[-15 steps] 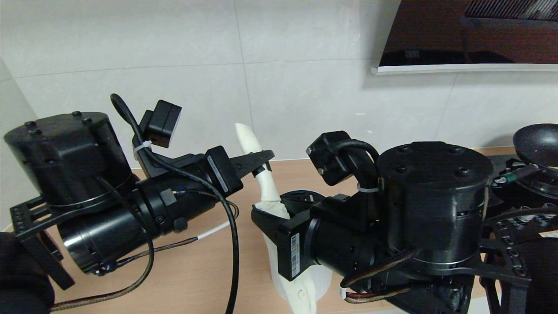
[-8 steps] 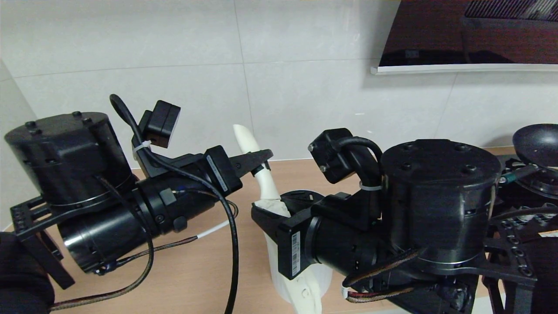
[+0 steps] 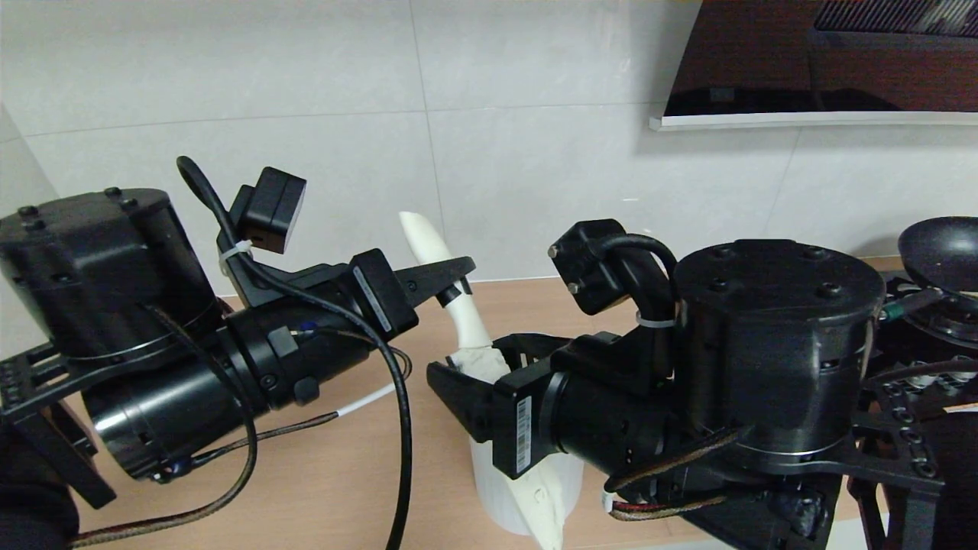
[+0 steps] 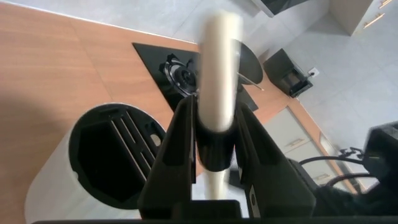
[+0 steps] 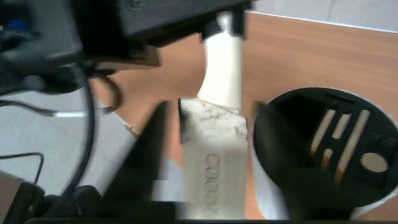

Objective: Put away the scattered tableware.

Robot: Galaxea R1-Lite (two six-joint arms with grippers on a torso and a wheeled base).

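Head view has the left claw (image 3: 452, 281) clamped tight on the pale handle of a knife (image 3: 466, 321). The knife hangs tilted in the air above the white slotted holder (image 3: 493, 489) on the wooden counter (image 3: 344, 473), blade pointing down. The right claw (image 3: 477, 359) is spread wide, one finger on either side of the blade, gripping nothing. If the left claw lets go as the right one opens to release the knife, the knife could twist, miss its slot and fall, or knock the holder over. The knife is off-white, with a black band round its rounded handle and a broad, faintly speckled blade.
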